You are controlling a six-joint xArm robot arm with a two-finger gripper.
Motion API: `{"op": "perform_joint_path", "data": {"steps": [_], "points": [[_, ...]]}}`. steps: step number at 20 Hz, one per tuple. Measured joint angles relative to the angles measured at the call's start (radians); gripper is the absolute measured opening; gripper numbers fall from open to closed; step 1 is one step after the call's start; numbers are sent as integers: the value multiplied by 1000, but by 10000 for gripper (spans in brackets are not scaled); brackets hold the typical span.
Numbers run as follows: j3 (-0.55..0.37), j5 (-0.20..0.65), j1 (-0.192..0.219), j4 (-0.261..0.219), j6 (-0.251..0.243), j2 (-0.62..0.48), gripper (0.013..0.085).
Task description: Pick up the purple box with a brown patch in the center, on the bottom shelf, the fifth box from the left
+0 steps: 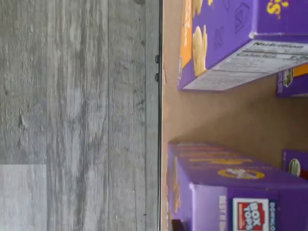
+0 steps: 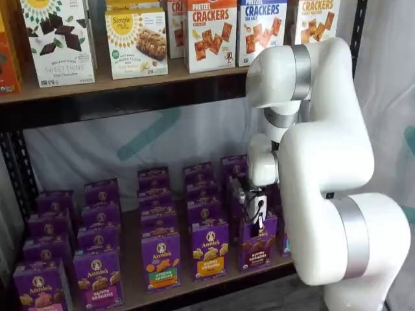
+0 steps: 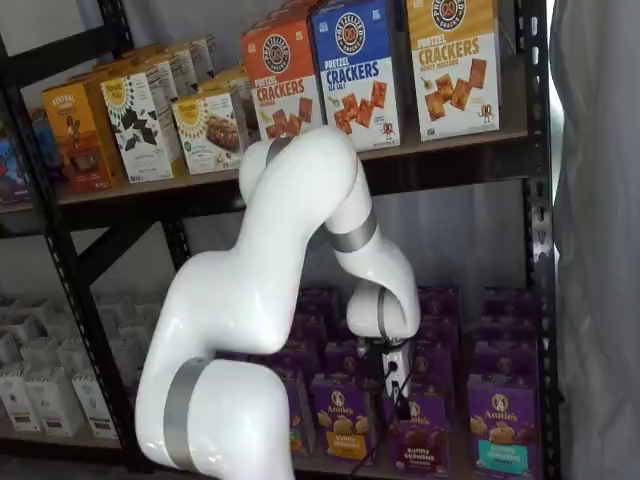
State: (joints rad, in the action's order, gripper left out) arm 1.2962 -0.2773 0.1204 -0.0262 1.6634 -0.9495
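Note:
The purple box with a brown patch (image 2: pixel 257 245) stands in the front row of the bottom shelf; it also shows in a shelf view (image 3: pixel 418 443). My gripper (image 2: pixel 258 221) hangs right over its top edge, its black fingers (image 2: pixel 260 208) reaching down past the box top. In a shelf view the gripper (image 3: pixel 396 388) sits just above the box, a finger over its front face. No gap between the fingers shows. The wrist view shows a close purple box top with a Box Tops label (image 1: pixel 240 192); whether it is this box I cannot tell.
Rows of purple boxes (image 2: pixel 161 259) fill the bottom shelf (image 2: pixel 194 293), one with an orange patch (image 2: pixel 210 249) close beside the target. Cracker boxes (image 2: pixel 211 32) stand on the shelf above. The wrist view shows grey floor (image 1: pixel 72 115) past the shelf edge (image 1: pixel 160 120).

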Motion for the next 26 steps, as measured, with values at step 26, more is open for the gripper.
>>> {"op": "perform_joint_path", "data": {"steps": [26], "points": [[-444, 16, -21, -56, -75, 378, 330]]}}
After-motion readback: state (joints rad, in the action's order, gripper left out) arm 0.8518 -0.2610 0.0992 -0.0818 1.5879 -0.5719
